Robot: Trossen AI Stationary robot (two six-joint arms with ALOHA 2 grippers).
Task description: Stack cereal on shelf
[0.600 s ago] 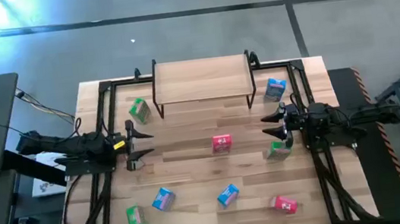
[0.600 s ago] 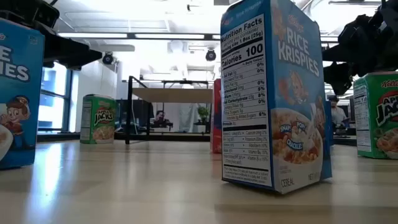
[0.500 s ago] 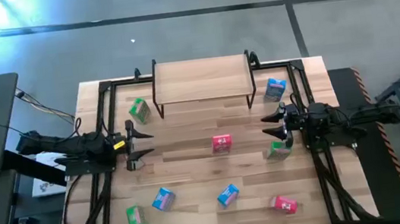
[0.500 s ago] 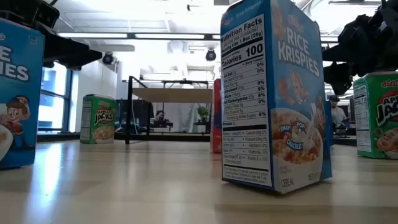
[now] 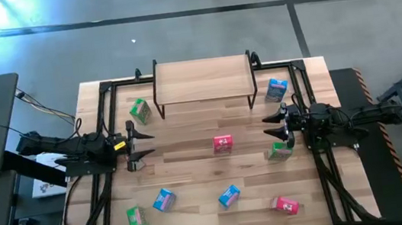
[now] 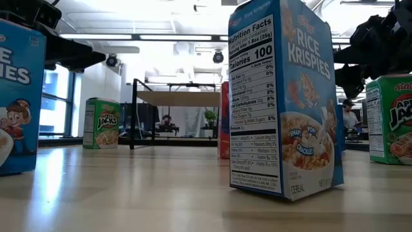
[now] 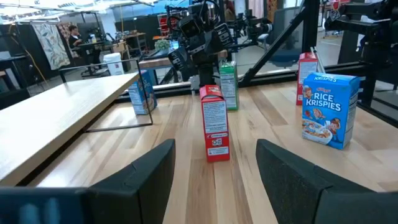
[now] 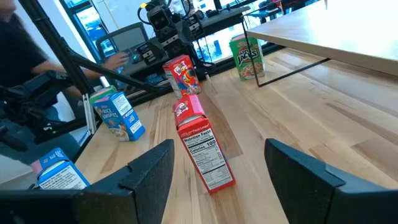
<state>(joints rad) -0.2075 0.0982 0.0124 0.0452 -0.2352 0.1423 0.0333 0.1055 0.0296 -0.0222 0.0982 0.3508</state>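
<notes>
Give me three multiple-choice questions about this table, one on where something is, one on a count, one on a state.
1. Where is the red box nearest the table's middle?
A. On the shelf
B. Between the two claws
C. Under the shelf

2. How many blue boxes are on the table?
A. Three
B. One
C. Five

3. What is on top of the shelf?
A. Two boxes
B. A claw
C. Nothing

Answers: 1 B, it stands between the left claw and right claw. 2 A, three blue boxes show from above. 3 C, its plank is bare.
</notes>
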